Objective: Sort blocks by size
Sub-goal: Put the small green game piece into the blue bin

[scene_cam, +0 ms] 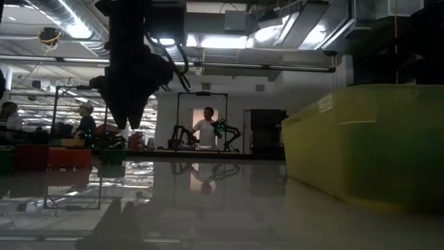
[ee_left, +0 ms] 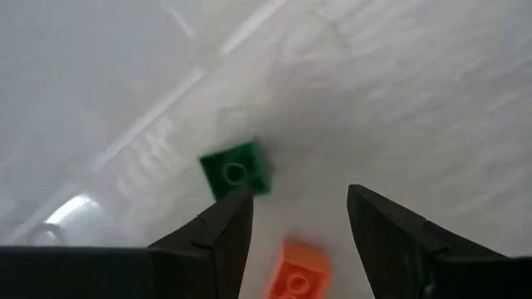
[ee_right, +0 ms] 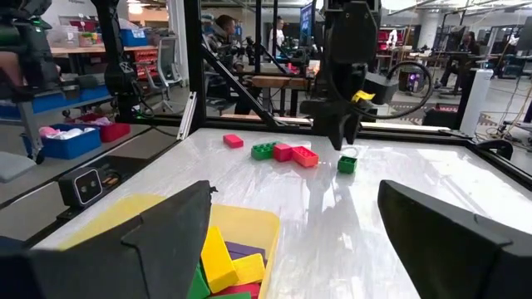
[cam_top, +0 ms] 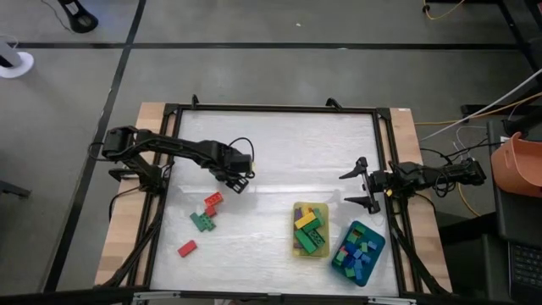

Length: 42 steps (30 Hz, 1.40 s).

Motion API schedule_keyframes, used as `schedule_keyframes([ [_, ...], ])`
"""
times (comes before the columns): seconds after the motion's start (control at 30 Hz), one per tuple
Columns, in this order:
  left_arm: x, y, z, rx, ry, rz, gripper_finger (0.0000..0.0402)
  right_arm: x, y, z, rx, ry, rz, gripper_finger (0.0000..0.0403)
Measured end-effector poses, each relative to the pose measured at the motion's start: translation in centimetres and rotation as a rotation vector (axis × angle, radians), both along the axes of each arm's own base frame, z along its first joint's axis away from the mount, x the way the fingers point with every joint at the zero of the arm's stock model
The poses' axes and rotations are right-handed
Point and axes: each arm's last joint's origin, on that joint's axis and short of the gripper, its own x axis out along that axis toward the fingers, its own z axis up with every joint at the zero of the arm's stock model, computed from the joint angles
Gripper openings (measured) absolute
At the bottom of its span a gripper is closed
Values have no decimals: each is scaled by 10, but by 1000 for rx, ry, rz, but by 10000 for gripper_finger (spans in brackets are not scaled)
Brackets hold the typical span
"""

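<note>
My left gripper (cam_top: 240,180) is open and empty, held above the table left of centre; it also shows in the right wrist view (ee_right: 342,141). A small green cube (ee_left: 236,170) lies on the table just past its fingertips and also shows in the right wrist view (ee_right: 347,164). A red brick (ee_left: 295,270) lies nearer. On the table lie a red brick (cam_top: 213,202), a green brick (cam_top: 203,222) and another red brick (cam_top: 187,248). My right gripper (cam_top: 362,185) is open and empty at the table's right edge.
A yellow tray (cam_top: 295,246) holding several longer bricks and a teal tray (cam_top: 378,241) holding several small cubes stand at the near right. A black frame (cam_top: 271,108) runs round the white table. People show in the room beyond (scene_cam: 207,128).
</note>
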Motion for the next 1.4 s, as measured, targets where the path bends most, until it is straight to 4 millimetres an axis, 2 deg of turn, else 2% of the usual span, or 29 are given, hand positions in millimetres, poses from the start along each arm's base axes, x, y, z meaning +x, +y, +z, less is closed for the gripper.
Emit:
schedule_keyframes([
  [0.17, -4, 1, -7, 28, 22, 18, 182, 0, 0, 0, -1, 1, 0, 344],
  [0.5, -18, 1, -34, 37, 53, 74, 182, 0, 0, 0, -1, 3, 0, 344],
  [0.7, -21, 8, -49, 40, 2, 92, 182, 0, 0, 0, -1, 3, 0, 344],
  [0.9, -28, 16, -57, 47, 24, 126, 179, 0, 0, 0, -1, 3, 0, 344],
  [1.0, -29, 17, -58, 47, 28, 120, 156, 0, 0, 0, -1, 3, 0, 344],
  [1.2, -26, 17, -58, 40, -7, 116, 70, 0, 0, 0, -1, 4, 0, 344],
  [1.4, -2, 14, -51, 23, -256, 61, 69, 0, 0, 0, -1, 4, 0, 344],
])
